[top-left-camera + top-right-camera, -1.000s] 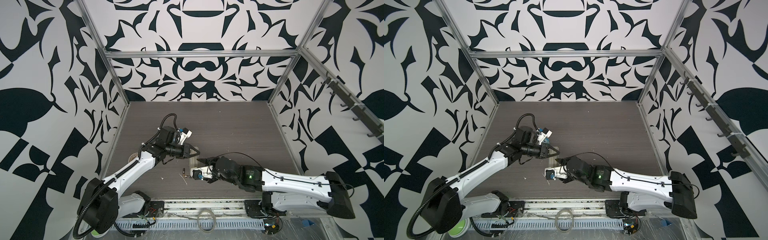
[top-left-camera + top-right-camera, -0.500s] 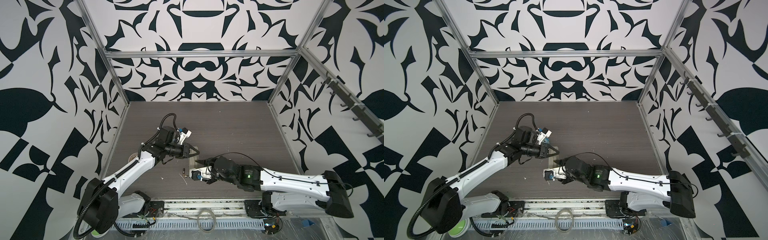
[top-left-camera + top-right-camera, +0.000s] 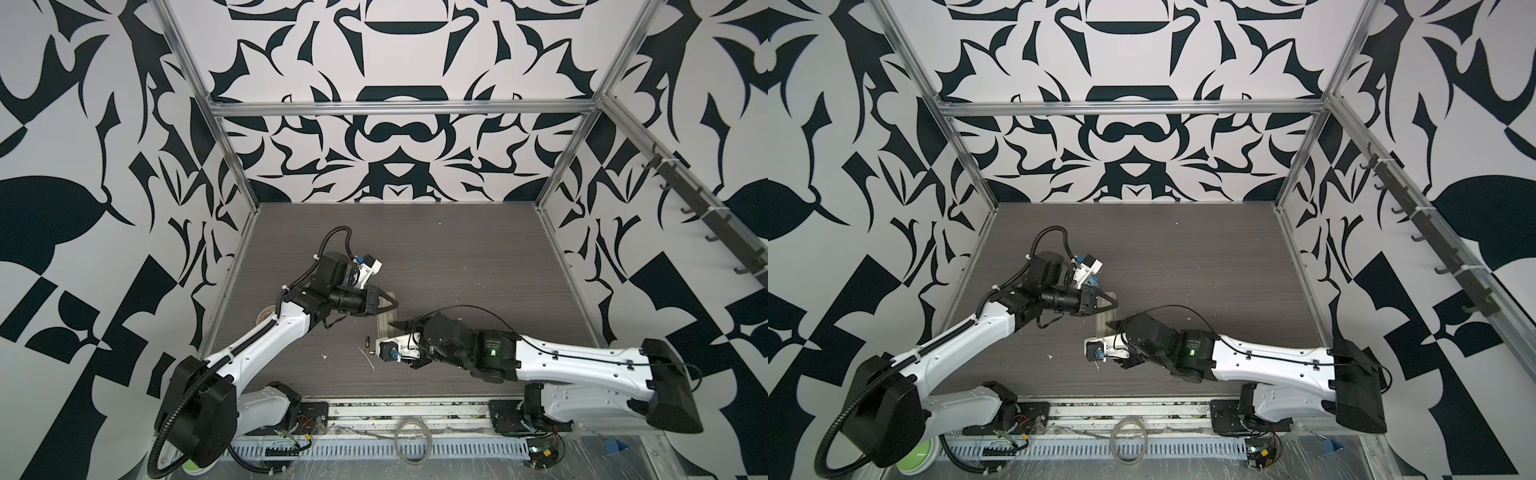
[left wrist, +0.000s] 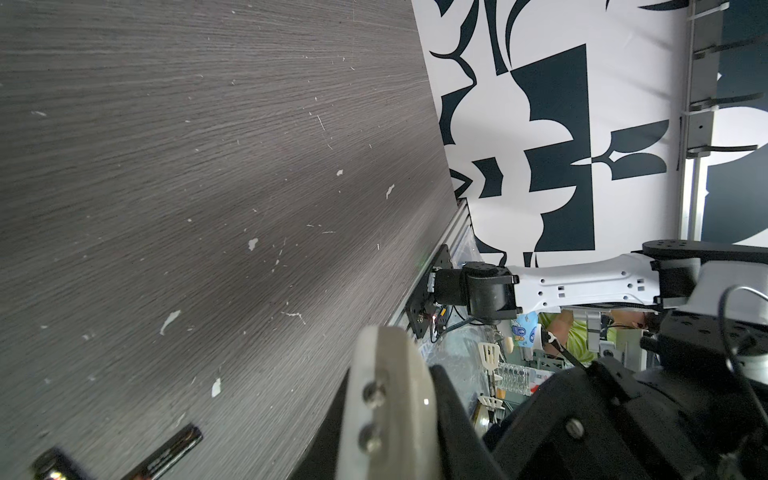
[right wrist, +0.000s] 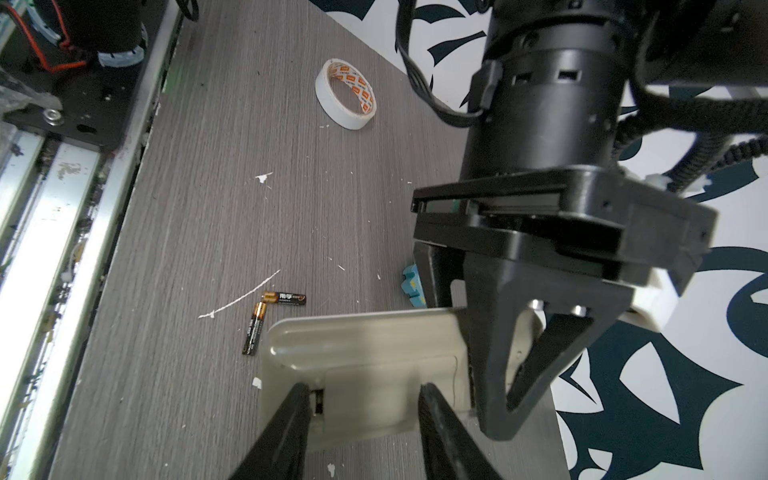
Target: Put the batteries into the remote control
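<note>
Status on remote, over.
Left gripper shut at far end of remote control. Right gripper open, straddling its battery cover. Both batteries loose on table beside it. Nothing blocking.

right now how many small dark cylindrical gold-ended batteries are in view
2 batteries, both loose on the grey wood-grain table by the long white remote control: one alongside its short end, one just beyond. Others could be hidden.

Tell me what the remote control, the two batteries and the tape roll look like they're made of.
Remote control: pale moulded plastic, satin sheen, rounded edges.
Batteries: likely metal cells in glossy printed dark wrap, copper-gold ends.
Tape roll: off-white paper-like tape, matte, on a printed core, probably card.
</note>
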Controlling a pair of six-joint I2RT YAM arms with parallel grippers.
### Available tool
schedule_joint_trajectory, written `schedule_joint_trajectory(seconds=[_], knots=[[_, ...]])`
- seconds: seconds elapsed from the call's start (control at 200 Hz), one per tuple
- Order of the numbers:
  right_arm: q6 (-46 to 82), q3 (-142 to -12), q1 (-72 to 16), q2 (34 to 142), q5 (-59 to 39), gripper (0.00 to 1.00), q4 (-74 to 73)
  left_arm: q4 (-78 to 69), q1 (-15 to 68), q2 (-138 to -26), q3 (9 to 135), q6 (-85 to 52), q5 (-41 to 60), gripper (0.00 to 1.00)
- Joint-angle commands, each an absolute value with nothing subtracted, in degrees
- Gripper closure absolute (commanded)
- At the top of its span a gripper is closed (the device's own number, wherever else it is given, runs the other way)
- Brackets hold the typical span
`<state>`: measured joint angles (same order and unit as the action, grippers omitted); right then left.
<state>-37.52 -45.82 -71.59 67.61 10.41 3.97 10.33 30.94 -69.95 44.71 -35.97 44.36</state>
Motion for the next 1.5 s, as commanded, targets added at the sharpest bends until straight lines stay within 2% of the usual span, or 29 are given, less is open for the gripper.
schedule_joint_trajectory(seconds=[0.0,1.165,1.32,1.495], knots=[[-37.4,-47.0,-71.5,67.9,14.9,0.55,2.9,9.6,31.2,-69.9,44.9,-36.5,47.7,1.0],[-38.6,-46.0,-71.5,66.2,23.6,0.65,-1.3,12.0,31.1,-70.9,45.5,-35.3,45.9,1.0],[-38.5,-45.8,-71.5,65.4,21.7,0.65,-1.3,12.1,31.1,-70.9,45.8,-35.3,45.7,1.0],[-36.8,-45.7,-71.5,63.8,13.9,0.61,1.5,12.2,31.1,-70.9,46.1,-35.3,46.3,1.0]])
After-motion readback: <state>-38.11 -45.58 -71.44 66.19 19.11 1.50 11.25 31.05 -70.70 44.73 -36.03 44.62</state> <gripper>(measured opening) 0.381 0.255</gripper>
